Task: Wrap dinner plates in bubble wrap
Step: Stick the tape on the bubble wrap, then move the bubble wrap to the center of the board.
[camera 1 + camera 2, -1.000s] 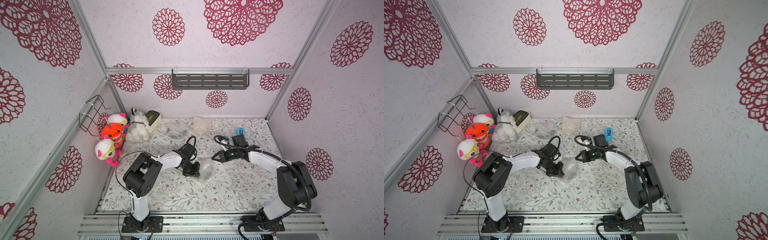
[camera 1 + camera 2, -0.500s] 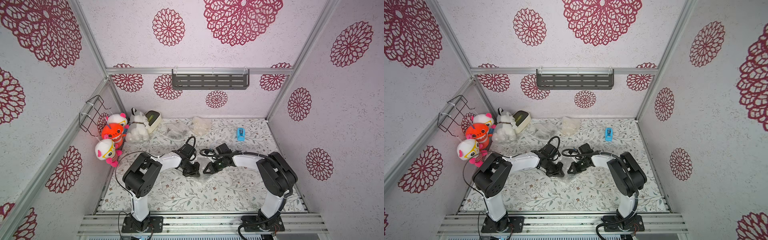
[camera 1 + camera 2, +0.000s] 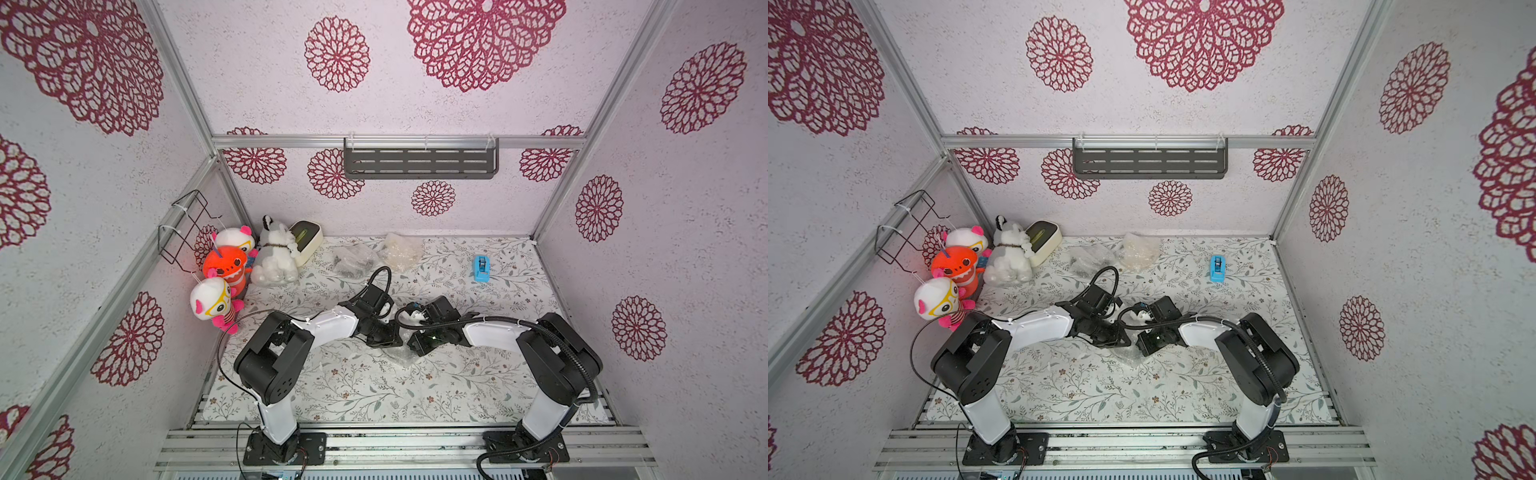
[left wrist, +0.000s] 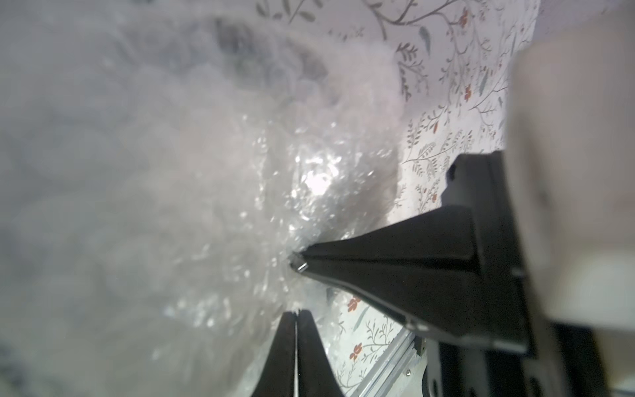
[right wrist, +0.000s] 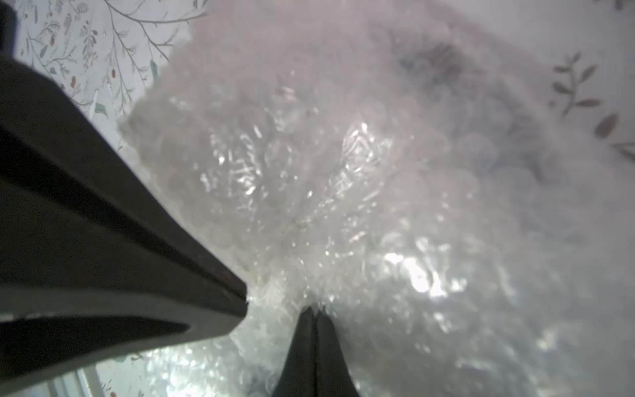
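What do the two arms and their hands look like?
The left arm and right arm share white shells and boxy black joints. Thin black cables loop off the left arm; a ribbed black conduit runs along the right. The left hand and right hand have black fingers tapering to narrow tips.

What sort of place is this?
Probably a robot test booth, not a home: aluminium-framed walls papered with red flowers, two robot arms bolted to a front rail, plush toys in a corner.

No legible text, label or number anywhere.
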You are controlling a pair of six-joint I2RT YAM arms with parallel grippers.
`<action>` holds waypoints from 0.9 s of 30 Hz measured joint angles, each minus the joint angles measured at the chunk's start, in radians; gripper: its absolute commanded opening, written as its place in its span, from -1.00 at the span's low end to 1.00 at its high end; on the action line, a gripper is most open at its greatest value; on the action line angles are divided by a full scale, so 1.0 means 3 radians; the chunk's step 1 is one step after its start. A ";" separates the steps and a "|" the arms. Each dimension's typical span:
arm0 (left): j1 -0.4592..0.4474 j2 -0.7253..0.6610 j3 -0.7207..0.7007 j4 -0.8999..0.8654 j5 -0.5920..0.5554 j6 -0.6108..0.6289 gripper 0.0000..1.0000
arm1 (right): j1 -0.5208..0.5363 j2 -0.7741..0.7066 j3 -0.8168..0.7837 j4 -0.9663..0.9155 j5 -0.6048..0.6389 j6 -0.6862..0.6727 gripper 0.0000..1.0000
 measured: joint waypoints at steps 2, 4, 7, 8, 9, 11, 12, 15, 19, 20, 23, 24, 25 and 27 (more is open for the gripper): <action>0.0000 0.0029 0.0056 0.0017 0.0031 0.0003 -0.81 | 0.0032 -0.0069 -0.0095 0.0131 0.0099 0.0041 -0.62; 0.0000 0.0177 0.0178 0.0014 0.0117 0.0003 -0.85 | 0.0055 -0.0108 -0.0156 0.0219 0.0140 0.0048 -0.57; -0.0011 0.0540 0.0360 -0.0004 0.0209 0.0037 -0.89 | 0.0132 -0.0148 -0.0206 0.0258 0.0263 0.0042 -0.52; 0.0003 0.0618 0.0380 -0.0019 0.0242 0.0034 -0.90 | 0.0130 -0.0179 -0.0243 0.0301 0.0276 -0.0001 -0.50; 0.0017 0.0661 0.0402 -0.0018 0.0286 0.0036 -0.91 | 0.0150 -0.0209 -0.0272 0.0317 0.0317 -0.0031 -0.48; 0.0018 0.0668 0.0409 -0.0032 0.0320 0.0039 -0.92 | 0.0175 -0.0270 -0.0331 0.0357 0.0378 -0.0061 -0.44; 0.0015 0.0671 0.0409 -0.0032 0.0336 0.0037 -0.94 | 0.0175 -0.0314 -0.0367 0.0369 0.0393 -0.0079 -0.41; 0.0017 0.0699 0.0415 -0.0027 0.0367 0.0024 -0.97 | 0.0169 -0.0518 -0.0505 0.0371 0.0409 -0.0118 -0.35; 0.0018 0.0697 0.0401 -0.0005 0.0369 0.0013 -0.99 | 0.0072 -0.0926 -0.0744 0.0379 0.0360 -0.0038 -0.29; 0.0018 0.0693 0.0394 0.0004 0.0369 0.0011 -1.00 | 0.0031 -0.1024 -0.0801 0.0394 0.0346 0.0001 -0.28; 0.0018 0.0687 0.0383 0.0019 0.0365 0.0008 -1.00 | -0.0055 -0.1189 -0.0907 0.0417 0.0329 0.0076 -0.28; 0.0018 0.0687 0.0383 0.0019 0.0365 0.0003 -1.00 | -0.0067 -0.1193 -0.0913 0.0417 0.0313 0.0106 -0.32; 0.0018 0.0687 0.0381 0.0020 0.0364 0.0001 -1.00 | -0.0069 -0.1185 -0.0909 0.0417 0.0289 0.0128 -0.39; 0.0018 0.0687 0.0381 0.0020 0.0364 0.0000 -1.00 | -0.0065 -0.1142 -0.0870 0.0406 0.0244 0.0231 -0.63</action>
